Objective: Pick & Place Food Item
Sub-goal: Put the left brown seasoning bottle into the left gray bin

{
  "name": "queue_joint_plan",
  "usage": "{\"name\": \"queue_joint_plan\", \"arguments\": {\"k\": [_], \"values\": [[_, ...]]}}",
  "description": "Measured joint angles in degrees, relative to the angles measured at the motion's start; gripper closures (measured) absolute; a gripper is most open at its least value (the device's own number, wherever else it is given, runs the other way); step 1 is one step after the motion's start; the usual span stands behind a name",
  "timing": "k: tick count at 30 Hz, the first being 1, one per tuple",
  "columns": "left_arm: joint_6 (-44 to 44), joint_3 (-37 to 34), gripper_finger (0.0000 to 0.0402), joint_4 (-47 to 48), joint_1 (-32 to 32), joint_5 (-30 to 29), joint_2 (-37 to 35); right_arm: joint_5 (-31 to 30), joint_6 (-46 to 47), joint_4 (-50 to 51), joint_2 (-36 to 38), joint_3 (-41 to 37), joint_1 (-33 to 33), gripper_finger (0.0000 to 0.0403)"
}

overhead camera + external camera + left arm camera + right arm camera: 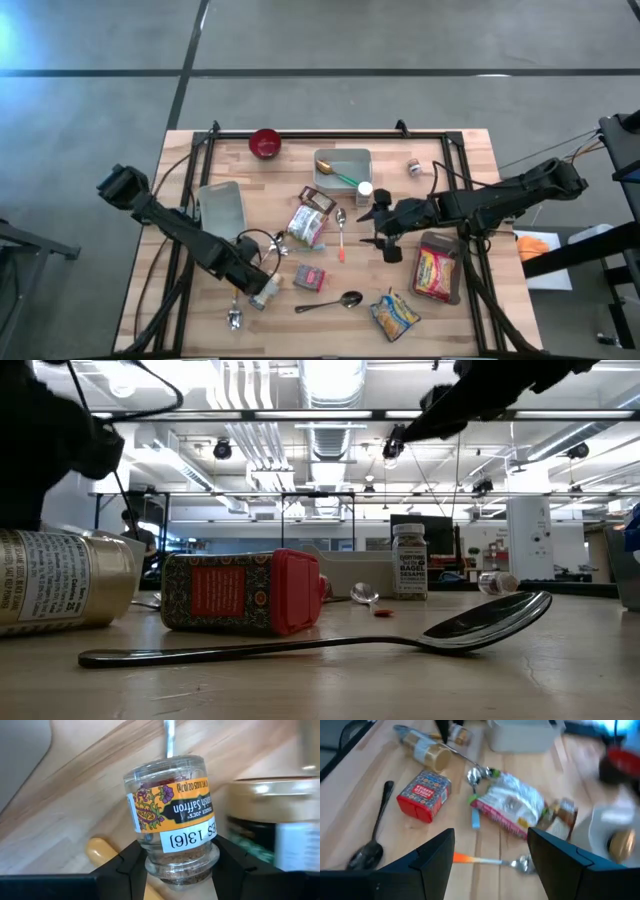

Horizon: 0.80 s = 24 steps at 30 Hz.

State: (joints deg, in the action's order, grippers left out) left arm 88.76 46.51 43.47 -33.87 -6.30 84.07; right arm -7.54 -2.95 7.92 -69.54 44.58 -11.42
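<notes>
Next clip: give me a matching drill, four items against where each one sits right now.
Items:
1. saffron jar
2. red bowl
3. black spoon
4. green-handled spoon

Places:
A. in the grey tray
B. far edge of the table
C. between the left claw fingers
D. near edge, lying flat

Pairs: 1-C, 2-B, 3-D, 4-A

Left arm: dark, jointed segments, boxy black block at its outer end, left of the table.
Left arm cable: thin black loops beside its wrist.
Right arm: same dark build, over the table's right half.
Gripper fingers: matte black, flat, angular.
</notes>
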Motion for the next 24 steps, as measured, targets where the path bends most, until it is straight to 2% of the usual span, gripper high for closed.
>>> {"name": "queue_joint_plan", "arguments": {"k": [8, 16, 18, 24], "values": [[-6.1, 1.0, 0.0240, -2.7, 0.0, -3.6, -9.4, 0.0, -18.8, -11.0, -3.0, 0.0, -3.4, 0.0155], [-18.2, 1.2, 0.0240, -16.4, 1.4, -7.4, -14.8, 1.0, -22.8, -25.7, -11.2, 2.9, -4.8, 0.0155], [-22.8, 1.2, 0.0240, -21.4, 2.2, -7.0, -14.8, 2.8, -21.5, -26.2, -13.6, 5.8, -4.9, 0.0155], [-33.1, 1.3, 0.0240, -31.4, 3.7, -2.3, -14.9, 13.7, -21.2, -25.7, -21.3, 15.9, -4.9, 0.0155]]}}
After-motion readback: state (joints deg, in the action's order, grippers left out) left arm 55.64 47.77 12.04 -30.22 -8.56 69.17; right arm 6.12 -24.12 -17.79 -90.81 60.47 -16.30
